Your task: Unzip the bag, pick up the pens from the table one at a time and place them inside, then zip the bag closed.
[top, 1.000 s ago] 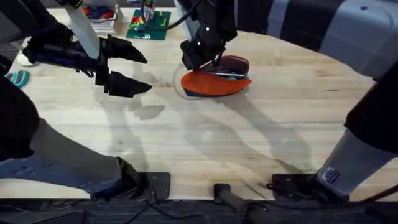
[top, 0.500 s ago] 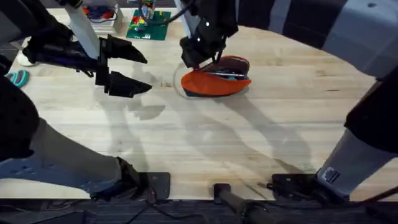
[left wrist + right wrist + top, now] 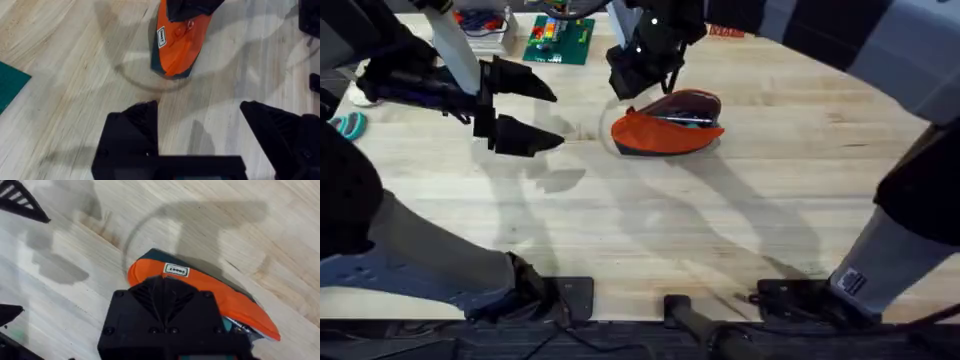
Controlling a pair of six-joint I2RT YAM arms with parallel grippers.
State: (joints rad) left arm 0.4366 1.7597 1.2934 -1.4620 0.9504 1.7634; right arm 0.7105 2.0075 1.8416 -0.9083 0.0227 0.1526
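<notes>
Bag [image 3: 665, 127] is sitting toward the far edge of the table [image 3: 650, 230], mouth gaping, its long axis running side to side, with something silvery showing inside. Right gripper [image 3: 638, 68] is hovering just over its left end and is far nearer than the left gripper [image 3: 525, 108], which is hanging released, well off to the left. Compared with a second ago, the right one's lifting away. It's clenched.
</notes>
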